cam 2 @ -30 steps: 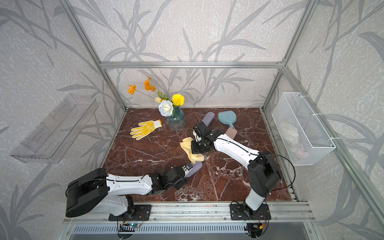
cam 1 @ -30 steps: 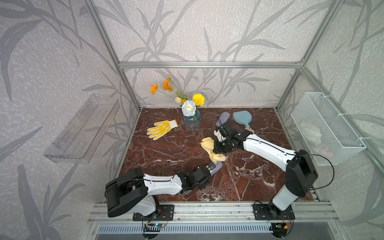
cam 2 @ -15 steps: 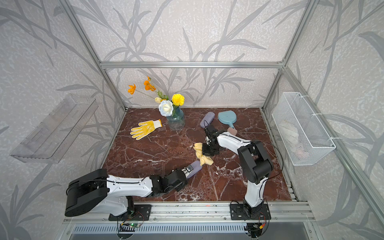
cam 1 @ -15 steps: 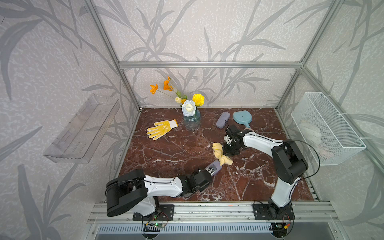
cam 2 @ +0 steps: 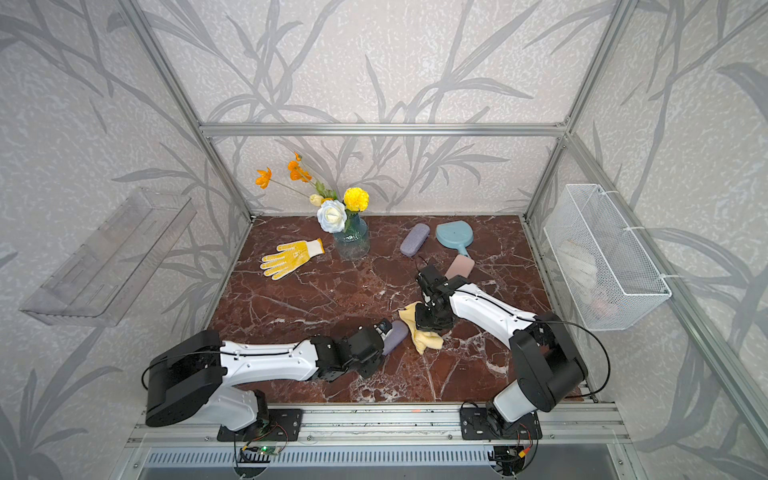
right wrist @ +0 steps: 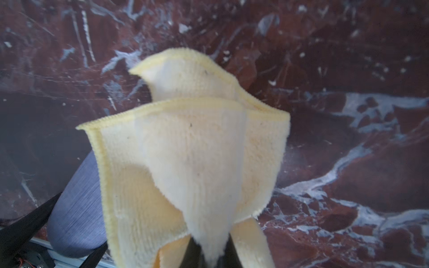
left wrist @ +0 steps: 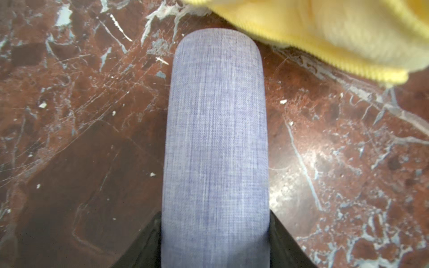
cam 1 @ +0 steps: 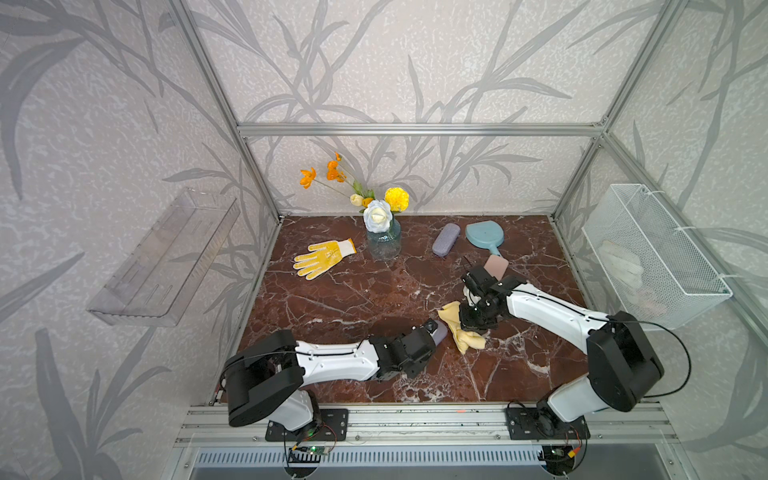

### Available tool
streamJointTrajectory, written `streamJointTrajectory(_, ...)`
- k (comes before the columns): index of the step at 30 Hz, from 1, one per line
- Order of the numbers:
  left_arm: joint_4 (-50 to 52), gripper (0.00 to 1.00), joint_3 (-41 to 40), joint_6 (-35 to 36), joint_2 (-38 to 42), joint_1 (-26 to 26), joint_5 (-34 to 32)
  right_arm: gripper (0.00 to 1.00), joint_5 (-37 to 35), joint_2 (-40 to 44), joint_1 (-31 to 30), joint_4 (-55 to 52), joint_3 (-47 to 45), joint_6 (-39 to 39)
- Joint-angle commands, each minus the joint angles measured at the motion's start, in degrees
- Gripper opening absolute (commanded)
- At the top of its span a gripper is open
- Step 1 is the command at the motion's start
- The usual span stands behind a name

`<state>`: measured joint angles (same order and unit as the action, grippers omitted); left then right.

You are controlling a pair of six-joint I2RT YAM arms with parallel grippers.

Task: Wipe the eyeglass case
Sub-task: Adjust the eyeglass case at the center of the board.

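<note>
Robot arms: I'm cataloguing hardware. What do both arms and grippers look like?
The left arm and right arm share white link shells, bulky black joint housings and thin black looping cables. Both the left gripper and right gripper are black.

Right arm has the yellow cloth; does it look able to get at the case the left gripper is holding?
Likely yes. The left gripper is shut on the eyeglass case, whose free end points toward the cloth pinched in the right gripper. The cloth hangs right at that end, and nothing stands between them.
</note>
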<state>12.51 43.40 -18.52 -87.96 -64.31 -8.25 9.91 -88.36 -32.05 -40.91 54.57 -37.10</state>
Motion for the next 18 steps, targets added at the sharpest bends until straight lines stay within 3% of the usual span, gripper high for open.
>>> streamJointTrajectory(1,8.8,0.61,3.8,-2.8,-2.8,0.4,5.4,0.00,0.1,-1.7,-0.4,4.2,0.2,-5.0)
streamJointTrajectory(3,10.0,0.69,5.1,-3.1,-3.4,0.4,7.6,0.00,0.9,-3.8,-0.4,4.9,0.9,-5.2)
streamJointTrajectory(9,8.7,0.75,7.8,-5.6,-5.5,0.4,14.7,0.00,1.1,-7.8,-2.1,6.3,5.8,-5.2)
streamJointTrajectory(18,11.6,0.78,10.2,-6.2,-1.6,2.8,15.4,0.00,3.7,-17.6,-5.7,5.3,17.9,-2.8)
